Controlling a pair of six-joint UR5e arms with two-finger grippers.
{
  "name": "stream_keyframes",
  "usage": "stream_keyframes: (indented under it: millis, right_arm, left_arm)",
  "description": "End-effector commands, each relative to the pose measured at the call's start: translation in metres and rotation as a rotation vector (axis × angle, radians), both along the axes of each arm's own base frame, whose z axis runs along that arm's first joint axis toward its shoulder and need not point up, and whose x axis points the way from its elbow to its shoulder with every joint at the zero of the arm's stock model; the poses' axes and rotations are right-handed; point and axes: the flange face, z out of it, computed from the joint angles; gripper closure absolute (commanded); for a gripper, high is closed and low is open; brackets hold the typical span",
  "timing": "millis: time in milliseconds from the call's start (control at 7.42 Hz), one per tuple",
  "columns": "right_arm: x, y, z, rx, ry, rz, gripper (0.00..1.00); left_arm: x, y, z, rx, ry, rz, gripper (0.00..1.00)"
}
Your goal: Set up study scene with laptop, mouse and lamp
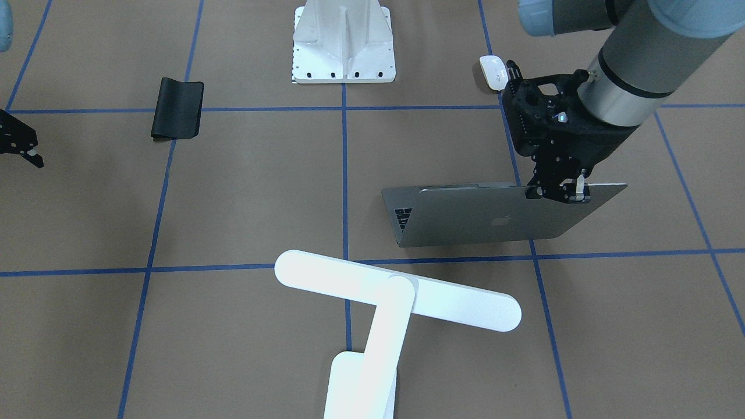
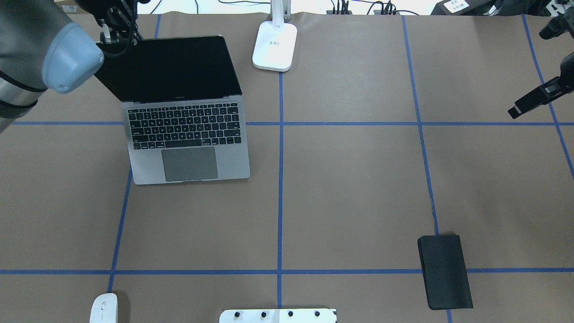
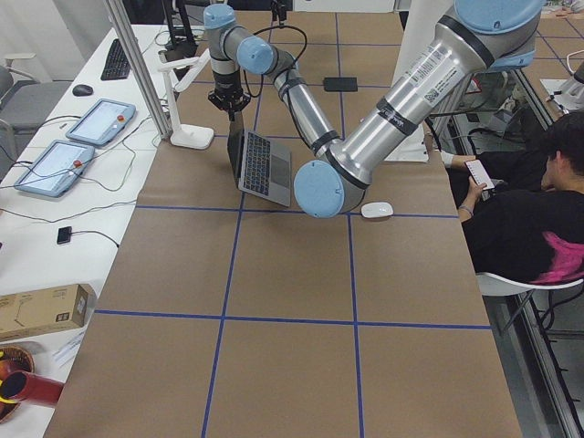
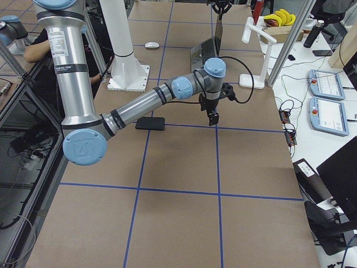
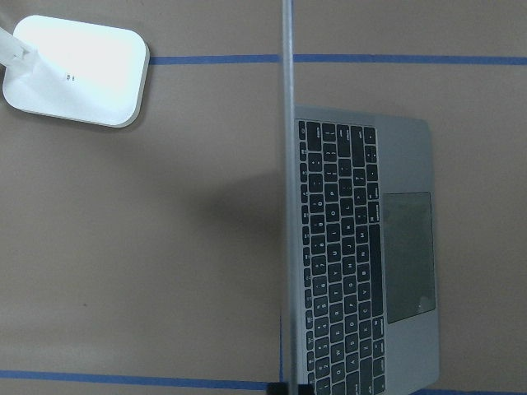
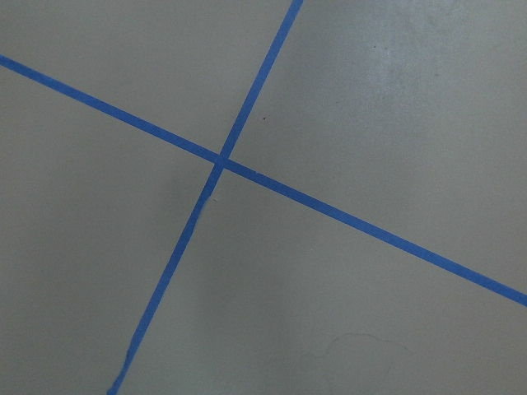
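The laptop (image 1: 495, 218) stands open on the table's left side, keyboard and trackpad (image 2: 184, 130) facing the robot; it also shows in the left wrist view (image 5: 362, 247). My left gripper (image 1: 561, 192) is shut on the top edge of its lid near the outer corner (image 2: 117, 38). The white mouse (image 2: 104, 308) lies near the robot's base, in front of the laptop. The white lamp (image 1: 396, 291) stands at the far middle, its base (image 2: 274, 47) right of the laptop's screen. My right gripper (image 2: 533, 101) hovers far right over bare table; I cannot tell its jaw state.
A black flexible pad (image 2: 445, 271) lies at the near right. The white flanged pedestal (image 1: 343, 46) stands at the robot's edge, middle. Blue tape lines grid the brown table. Tablets and cables lie on a side bench beyond the lamp (image 3: 192, 137).
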Motion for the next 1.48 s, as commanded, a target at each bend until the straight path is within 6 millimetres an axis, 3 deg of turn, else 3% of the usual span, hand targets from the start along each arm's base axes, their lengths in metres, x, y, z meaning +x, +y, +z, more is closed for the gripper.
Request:
stream_keyframes:
  millis: [0, 404, 674, 943, 1347]
  right_arm:
    - [0.001, 0.0, -0.001, 0.002, -0.001, 0.003, 0.0]
    - [0.003, -0.001, 0.0, -0.001, 0.001, 0.006, 0.0]
    - [0.002, -0.003, 0.003, -0.007, 0.001, 0.005, 0.0]
    - [0.003, -0.009, -0.006, 0.005, -0.004, 0.011, 0.0]
    - [0.003, -0.014, -0.01, 0.008, -0.015, 0.012, 0.0]
  left_arm:
    - [0.024, 0.006, 0.001, 0.036, -0.022, 0.015, 0.88]
    - [0.045, 0.015, -0.004, 0.076, 0.0, 0.032, 0.88]
    - [0.045, 0.012, 0.004, 0.074, -0.02, 0.021, 0.88]
    - [0.052, -0.001, 0.014, 0.094, -0.025, 0.009, 0.88]
    - [0.079, -0.027, 0.046, 0.106, -0.017, 0.019, 0.88]
